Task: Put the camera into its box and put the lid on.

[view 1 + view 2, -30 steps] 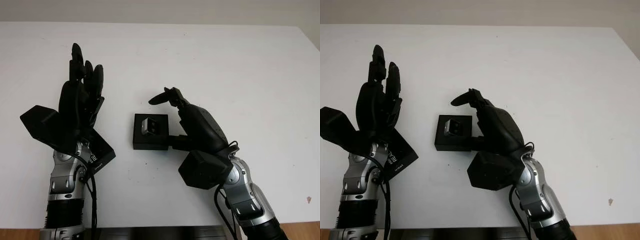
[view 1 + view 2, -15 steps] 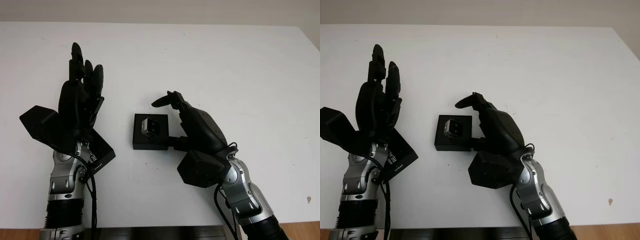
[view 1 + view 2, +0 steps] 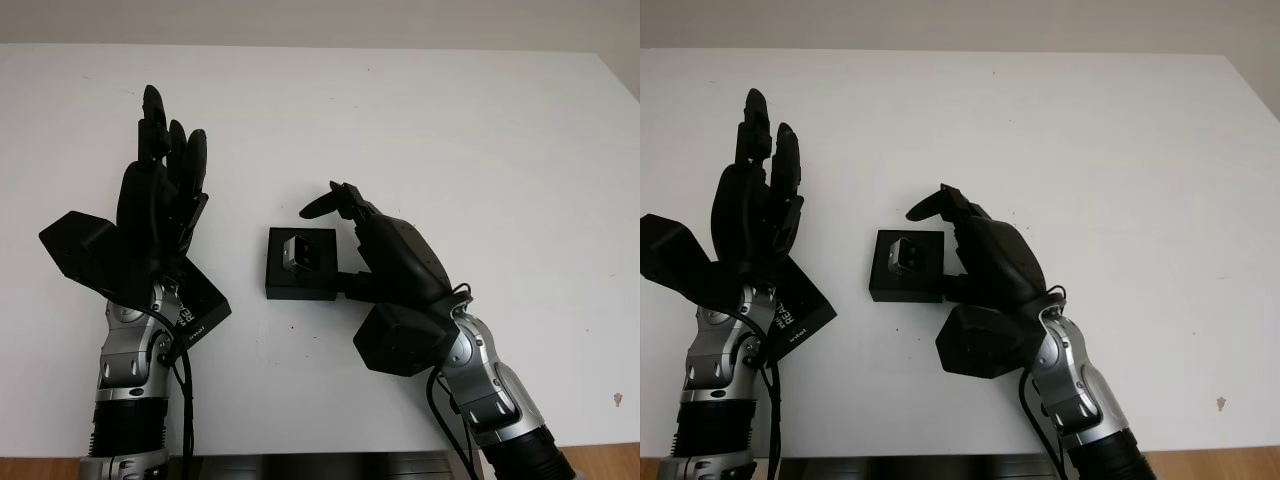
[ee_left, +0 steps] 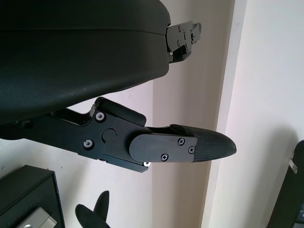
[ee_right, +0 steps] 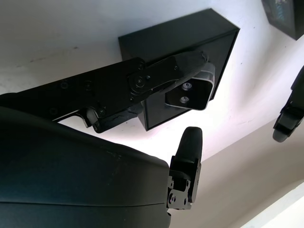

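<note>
A small black box stands open at the table's middle, with the silver camera lying inside it. My right hand is open just right of the box; its thumb reaches toward the box's right wall and its fingers arch over the far right corner. In the right wrist view a finger crosses above the box and the camera. The flat black lid with white print lies on the table to the left. My left hand is open, raised above the lid, holding nothing.
The white table stretches wide behind and to the right of the box. Its front edge runs just behind my forearms. The left wrist view catches a corner of the box.
My right hand's fingers have dipped slightly toward the box and its forearm has shifted a little left. The left hand, box, camera and lid have stayed put.
</note>
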`<state>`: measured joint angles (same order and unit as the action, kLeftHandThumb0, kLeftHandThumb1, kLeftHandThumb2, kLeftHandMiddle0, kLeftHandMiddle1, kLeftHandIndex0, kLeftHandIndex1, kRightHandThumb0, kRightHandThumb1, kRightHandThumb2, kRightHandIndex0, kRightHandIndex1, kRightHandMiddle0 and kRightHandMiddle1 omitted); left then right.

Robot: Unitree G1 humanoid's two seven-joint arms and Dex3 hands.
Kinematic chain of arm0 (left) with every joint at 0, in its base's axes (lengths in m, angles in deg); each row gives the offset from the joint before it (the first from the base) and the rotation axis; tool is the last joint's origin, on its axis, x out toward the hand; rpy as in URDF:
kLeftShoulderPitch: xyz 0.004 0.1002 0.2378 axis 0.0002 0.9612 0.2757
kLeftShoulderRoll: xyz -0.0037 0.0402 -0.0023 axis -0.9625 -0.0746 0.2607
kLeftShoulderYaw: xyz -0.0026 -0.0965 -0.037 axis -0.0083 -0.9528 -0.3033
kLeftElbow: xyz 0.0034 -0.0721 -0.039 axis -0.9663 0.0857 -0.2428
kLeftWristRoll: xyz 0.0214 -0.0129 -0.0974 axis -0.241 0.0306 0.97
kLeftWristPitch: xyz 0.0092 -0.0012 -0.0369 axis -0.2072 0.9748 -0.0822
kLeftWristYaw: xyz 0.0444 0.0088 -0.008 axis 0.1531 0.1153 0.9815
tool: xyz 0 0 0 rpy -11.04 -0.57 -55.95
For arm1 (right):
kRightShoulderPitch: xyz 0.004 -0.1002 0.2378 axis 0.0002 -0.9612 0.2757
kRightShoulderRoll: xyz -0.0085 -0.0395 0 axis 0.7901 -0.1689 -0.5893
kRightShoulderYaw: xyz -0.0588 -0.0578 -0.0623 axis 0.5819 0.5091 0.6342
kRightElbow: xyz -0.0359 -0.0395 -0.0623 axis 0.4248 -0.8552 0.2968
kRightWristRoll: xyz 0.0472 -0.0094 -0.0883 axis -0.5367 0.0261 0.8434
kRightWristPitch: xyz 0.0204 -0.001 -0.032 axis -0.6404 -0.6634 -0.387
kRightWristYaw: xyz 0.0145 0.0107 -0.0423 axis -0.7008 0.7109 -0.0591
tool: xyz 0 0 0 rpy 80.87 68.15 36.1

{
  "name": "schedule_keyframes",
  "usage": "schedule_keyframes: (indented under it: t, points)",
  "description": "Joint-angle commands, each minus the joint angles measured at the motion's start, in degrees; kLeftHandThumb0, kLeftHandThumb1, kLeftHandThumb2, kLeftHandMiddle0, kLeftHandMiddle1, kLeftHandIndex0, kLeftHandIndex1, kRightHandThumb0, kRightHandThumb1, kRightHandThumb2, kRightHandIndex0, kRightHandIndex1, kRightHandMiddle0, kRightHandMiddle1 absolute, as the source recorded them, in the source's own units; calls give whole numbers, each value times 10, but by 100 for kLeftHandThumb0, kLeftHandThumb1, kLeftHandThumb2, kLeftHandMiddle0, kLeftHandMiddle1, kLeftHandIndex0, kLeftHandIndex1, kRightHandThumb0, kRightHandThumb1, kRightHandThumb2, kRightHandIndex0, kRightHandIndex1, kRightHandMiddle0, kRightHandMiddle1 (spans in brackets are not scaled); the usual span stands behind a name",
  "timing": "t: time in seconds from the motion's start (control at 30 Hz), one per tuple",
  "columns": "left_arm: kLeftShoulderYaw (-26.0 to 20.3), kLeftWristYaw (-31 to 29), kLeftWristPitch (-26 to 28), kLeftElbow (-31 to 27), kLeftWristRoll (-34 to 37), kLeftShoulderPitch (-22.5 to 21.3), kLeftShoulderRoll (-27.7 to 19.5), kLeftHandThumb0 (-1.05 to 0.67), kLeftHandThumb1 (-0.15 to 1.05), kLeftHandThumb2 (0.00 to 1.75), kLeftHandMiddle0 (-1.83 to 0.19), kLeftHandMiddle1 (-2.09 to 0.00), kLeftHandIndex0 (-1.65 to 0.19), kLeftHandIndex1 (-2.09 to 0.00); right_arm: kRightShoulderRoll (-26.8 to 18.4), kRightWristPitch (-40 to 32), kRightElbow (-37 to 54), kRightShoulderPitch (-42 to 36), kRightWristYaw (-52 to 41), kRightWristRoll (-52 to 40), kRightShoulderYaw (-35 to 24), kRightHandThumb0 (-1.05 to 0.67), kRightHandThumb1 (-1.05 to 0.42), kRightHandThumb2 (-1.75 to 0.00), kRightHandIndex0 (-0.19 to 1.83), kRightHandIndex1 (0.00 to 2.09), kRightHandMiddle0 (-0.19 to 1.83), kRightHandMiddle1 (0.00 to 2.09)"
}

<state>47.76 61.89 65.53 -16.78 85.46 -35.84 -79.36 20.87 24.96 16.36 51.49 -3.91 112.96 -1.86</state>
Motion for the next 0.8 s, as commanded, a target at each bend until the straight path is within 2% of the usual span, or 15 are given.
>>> schedule_keyframes:
  t: [0.0,0.57,0.77]
  points:
    - [-1,-2,-3,0,2,-4,-1,-73,105,36,19,0,19,0,-2,9,-1,0,-2,-3,5,-56,-97,-5,17,8,-11,144]
    - [0,0,-11,4,-2,-5,-1,-73,105,36,19,0,19,0,-13,42,-28,1,31,20,14,-51,-98,-6,21,10,-7,155]
    - [-3,-1,-9,5,2,-5,-1,-74,105,34,19,0,19,0,-14,46,-40,5,43,29,16,-48,-101,-6,21,11,-11,151]
